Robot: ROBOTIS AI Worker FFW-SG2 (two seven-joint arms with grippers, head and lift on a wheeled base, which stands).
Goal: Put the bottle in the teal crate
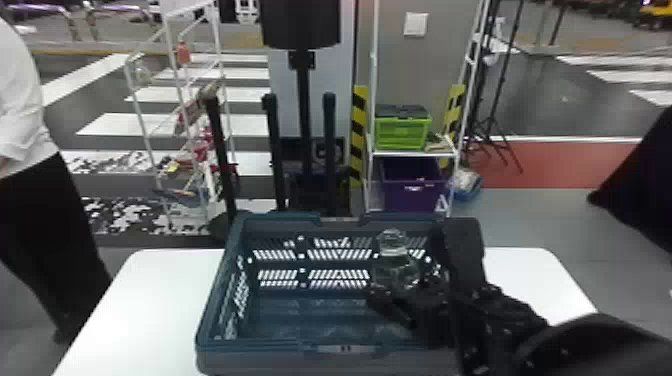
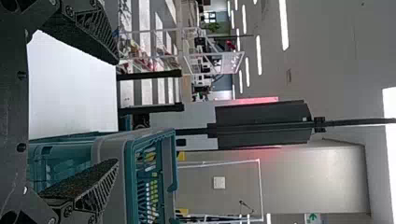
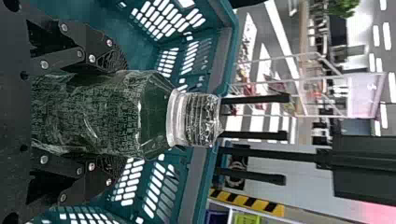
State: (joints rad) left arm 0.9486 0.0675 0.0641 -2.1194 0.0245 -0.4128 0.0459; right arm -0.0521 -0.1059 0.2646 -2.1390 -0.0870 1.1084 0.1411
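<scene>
From my station I see the right arm (image 1: 595, 345) in plain black: a broad, smooth, rounded shell, then knobbly, angular joint housings (image 1: 505, 312) dotted with small pale specks. The right gripper (image 1: 412, 289) is black too, and its wrist camera shows me a flat matte-black base plate (image 3: 14, 112) with round holes, angular black link bars (image 3: 65, 58) and bright silver screw heads (image 3: 92, 58). My left gripper (image 2: 116, 111) has the same dark plate and screws; its tapering black wedge fingers (image 2: 95, 32) carry grainy, speckled gripping faces, with slanting ribs cut along their sides.
</scene>
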